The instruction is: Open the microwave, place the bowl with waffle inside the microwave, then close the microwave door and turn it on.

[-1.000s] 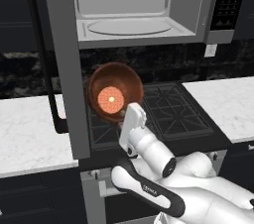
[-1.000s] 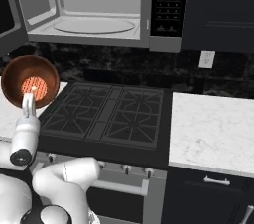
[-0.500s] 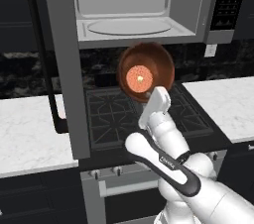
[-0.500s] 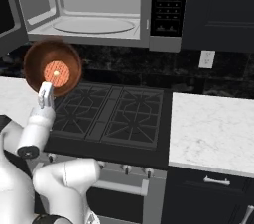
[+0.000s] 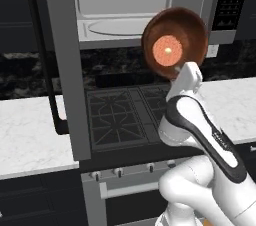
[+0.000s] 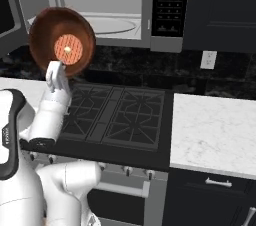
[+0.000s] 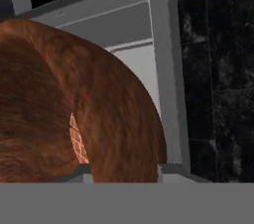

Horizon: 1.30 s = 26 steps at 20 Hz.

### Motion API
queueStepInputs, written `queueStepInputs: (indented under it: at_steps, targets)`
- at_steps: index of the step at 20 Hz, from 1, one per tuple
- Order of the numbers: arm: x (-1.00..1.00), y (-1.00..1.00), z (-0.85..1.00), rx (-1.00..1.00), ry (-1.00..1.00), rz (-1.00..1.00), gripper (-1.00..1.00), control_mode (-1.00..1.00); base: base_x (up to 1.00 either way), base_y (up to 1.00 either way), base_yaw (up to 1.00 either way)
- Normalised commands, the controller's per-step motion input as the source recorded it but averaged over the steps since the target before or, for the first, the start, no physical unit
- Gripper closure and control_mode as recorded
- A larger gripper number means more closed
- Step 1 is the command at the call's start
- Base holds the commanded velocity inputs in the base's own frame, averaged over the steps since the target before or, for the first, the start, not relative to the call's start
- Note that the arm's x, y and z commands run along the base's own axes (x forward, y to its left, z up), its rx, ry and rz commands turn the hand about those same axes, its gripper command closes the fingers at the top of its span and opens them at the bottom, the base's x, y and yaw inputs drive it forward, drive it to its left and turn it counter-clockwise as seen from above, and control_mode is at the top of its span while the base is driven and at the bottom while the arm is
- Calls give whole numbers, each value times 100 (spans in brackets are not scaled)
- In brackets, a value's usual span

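The door [image 5: 62, 70] stands swung wide open at my 9 o'clock in the left base view, so the first step looks done. The microwave [image 6: 107, 10] cavity is bare, its turntable [image 5: 120, 27] with nothing on it.

My gripper [image 5: 184, 72] is pinched on the lower rim of the bowl [image 5: 175, 42], at the bowl's 6 o'clock in both base views. The bowl is in the air, tipped with its mouth facing back toward my base, in front of the lower lip of the cavity and above the stove [image 6: 117, 115]. The waffle [image 5: 167, 50] sits against the middle of the bowl's floor; in the hand view I see a sliver of its grid [image 7: 77, 141] past the near wall of the bowl.

So I judge I am midway through the second step: bowl lifted to the opening's height, not yet inside. Left to do: carry it through the opening, set it on the turntable, let go, back out, swing the door shut, then press a button on the panel [image 6: 167, 2] at the cavity's 3 o'clock. The tilt worries me a little; the waffle could slide.
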Motion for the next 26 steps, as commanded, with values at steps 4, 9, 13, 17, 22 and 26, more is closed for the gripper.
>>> queueStepInputs:
  at_steps: [4,9,13,17,22,26]
  targets:
    - [-26,-15,57,-47,-50,-10,100,-100,0,0,0]
    - [6,-5,32,-46,-11,-8,100,-100,0,0,0]
    - [48,0,18,-38,34,-13,100,-100,0,0,0]
    - [19,-2,69,-19,27,-12,100,-100,0,0,0]
    - [0,-3,88,-12,19,-8,100,-100,0,0,0]
    - [15,0,66,-9,34,-7,100,-100,0,0,0]
